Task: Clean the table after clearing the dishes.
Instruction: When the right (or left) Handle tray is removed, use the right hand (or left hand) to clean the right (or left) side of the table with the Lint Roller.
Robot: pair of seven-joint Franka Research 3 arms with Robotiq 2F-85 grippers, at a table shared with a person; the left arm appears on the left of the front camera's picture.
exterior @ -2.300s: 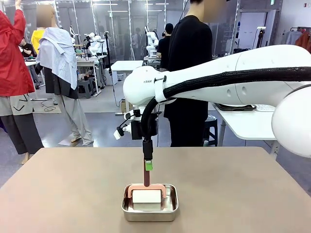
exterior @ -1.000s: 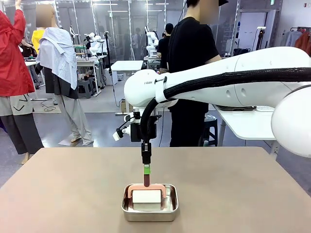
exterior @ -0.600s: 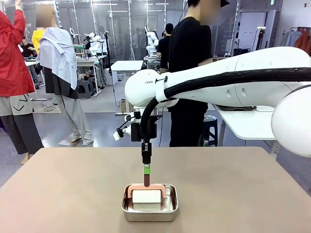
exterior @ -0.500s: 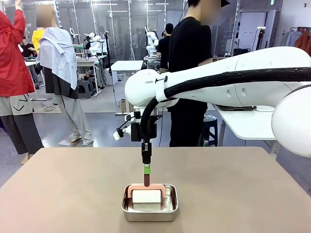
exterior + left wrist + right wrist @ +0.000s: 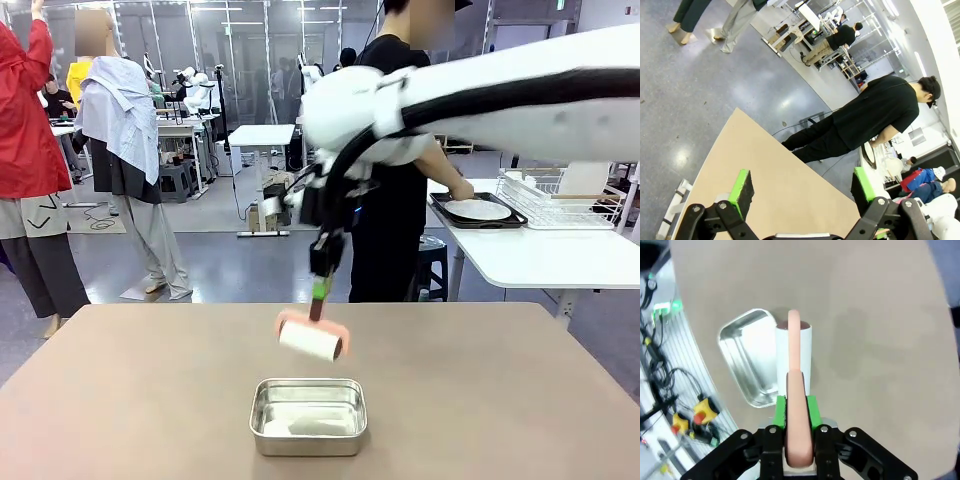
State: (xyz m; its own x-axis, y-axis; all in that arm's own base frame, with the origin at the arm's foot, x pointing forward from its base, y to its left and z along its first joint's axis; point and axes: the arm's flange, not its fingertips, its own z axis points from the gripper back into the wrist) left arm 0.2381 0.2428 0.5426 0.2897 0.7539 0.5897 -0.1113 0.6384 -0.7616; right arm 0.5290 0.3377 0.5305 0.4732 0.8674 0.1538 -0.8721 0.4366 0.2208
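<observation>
My right gripper (image 5: 320, 290) is shut on the pink handle of a white roller (image 5: 311, 340), which hangs tilted in the air just above and behind a square steel pan (image 5: 308, 415) on the tan table (image 5: 500, 400). The right wrist view has the gripper (image 5: 795, 412) clamped on the handle, with the roller (image 5: 794, 357) over the table (image 5: 880, 315) beside the pan (image 5: 747, 360). My left gripper (image 5: 802, 184) is open and holds nothing, high up and pointing out toward the table's far edge (image 5: 765, 160). One of the dishes, a white plate on a dark tray (image 5: 478, 210), lies on the white side table.
A person in black stands behind the table's far edge with a hand at the dark tray. A white wire dish rack (image 5: 560, 195) stands on the side table at the back right. The pan sits near the front middle of the tan top.
The right gripper has lifted the roller out of the steel pan, up and slightly away, tilting it. The right arm rose higher. The person turned toward the side table.
</observation>
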